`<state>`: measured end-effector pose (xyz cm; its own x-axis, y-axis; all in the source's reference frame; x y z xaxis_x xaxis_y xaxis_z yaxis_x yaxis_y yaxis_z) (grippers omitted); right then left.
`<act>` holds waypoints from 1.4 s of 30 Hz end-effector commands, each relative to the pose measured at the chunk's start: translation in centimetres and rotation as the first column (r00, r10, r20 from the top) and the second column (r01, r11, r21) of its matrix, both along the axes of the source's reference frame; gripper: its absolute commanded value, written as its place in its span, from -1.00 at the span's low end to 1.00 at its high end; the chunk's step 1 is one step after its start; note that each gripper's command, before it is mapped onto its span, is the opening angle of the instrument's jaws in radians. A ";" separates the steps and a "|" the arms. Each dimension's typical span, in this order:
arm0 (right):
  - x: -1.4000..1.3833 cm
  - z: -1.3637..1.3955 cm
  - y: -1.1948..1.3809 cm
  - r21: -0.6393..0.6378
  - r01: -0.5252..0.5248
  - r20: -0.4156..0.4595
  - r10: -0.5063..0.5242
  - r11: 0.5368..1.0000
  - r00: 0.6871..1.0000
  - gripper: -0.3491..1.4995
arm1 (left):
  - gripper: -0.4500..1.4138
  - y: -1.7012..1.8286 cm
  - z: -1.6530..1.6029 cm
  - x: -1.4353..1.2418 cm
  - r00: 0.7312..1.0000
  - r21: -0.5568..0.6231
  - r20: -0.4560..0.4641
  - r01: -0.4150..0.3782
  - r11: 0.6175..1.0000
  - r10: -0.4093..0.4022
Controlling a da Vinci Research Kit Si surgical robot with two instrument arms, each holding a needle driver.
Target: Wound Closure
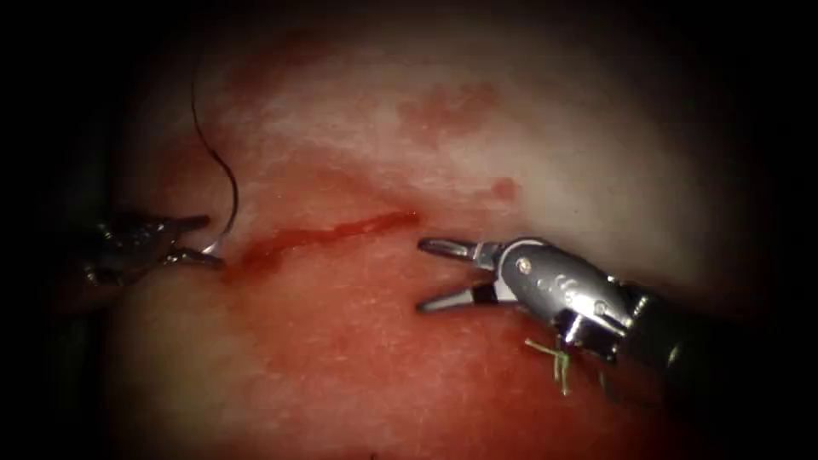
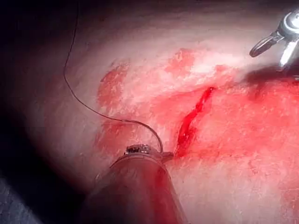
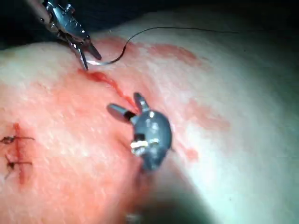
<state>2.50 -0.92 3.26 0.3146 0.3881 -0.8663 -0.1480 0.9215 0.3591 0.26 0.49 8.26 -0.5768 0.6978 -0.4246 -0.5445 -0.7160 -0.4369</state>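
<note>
— While the left tool sits at the left end of the cut, what do its 2 jaws have between them?

— The needle. The jaws stand open around it near one end of its curve, just beside the cut's left end. Whether the point has entered the tissue I cannot tell; the curve rises pale above the jaws.

— And the thread?

— It runs on from the needle's upper end, arcing up and away over the tissue left of the cut, touched by neither tool.

— The right tool?

— Its 2 jaws are spread wide and grip nothing. They sit at the cut's right end, one tip just beside it, the other lower over the red fluid. It stands well apart from the needle, the whole cut between them.

— Anything else?

— In the right wrist view, 2 dark stitches cross another short red line, well away from both tools.
</note>
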 end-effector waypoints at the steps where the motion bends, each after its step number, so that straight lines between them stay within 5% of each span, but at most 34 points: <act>1: 0.10 0.04 0.03 0.022 -0.009 -0.004 0.009 1.000 1.000 0.08 | -0.69 0.01 0.06 -0.06 1.000 0.001 0.005 -0.006 1.000 0.006; 3: 0.13 0.04 0.04 0.050 -0.022 -0.003 0.022 0.998 1.000 0.06 | -1.00 0.03 0.03 -0.08 1.000 0.007 0.008 -0.006 1.000 0.006; 8: 0.27 0.14 0.13 0.218 -0.108 0.003 0.110 0.970 0.994 0.01 | -1.00 0.04 -0.18 -0.11 1.000 -0.002 0.011 -0.006 1.000 0.006; 12: 0.32 0.26 0.22 0.296 -0.150 0.011 0.153 0.944 0.988 0.08 | -1.00 0.05 -0.36 -0.14 1.000 -0.115 0.006 -0.028 0.993 0.029; 17: 0.32 0.38 0.41 0.417 -0.210 -0.004 0.233 0.884 0.972 0.10 | -1.00 0.02 -0.75 -0.38 0.995 -0.402 -0.054 -0.102 0.910 0.087; 23: 0.44 0.27 0.53 0.534 -0.218 -0.049 0.287 0.817 0.957 0.10 | -1.00 -0.02 -1.02 -0.85 0.993 -0.554 -0.106 -0.098 0.826 0.047; 31: 0.67 0.10 0.57 0.608 -0.135 -0.194 0.311 0.782 0.930 0.21 | -1.00 -0.05 -1.09 -1.07 0.984 -0.644 -0.172 -0.153 0.750 0.053; 42: 0.89 0.14 0.65 0.616 -0.122 -0.213 0.313 0.779 0.925 0.30 | -1.00 -0.12 -1.21 -1.09 0.978 -0.694 -0.190 -0.192 0.694 0.080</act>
<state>3.30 -0.32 3.36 -0.0670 0.8732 -0.4828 -0.1236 0.4729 0.8724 -0.78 0.36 6.98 -0.7303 0.1338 -0.6698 -0.4292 -0.8528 0.2975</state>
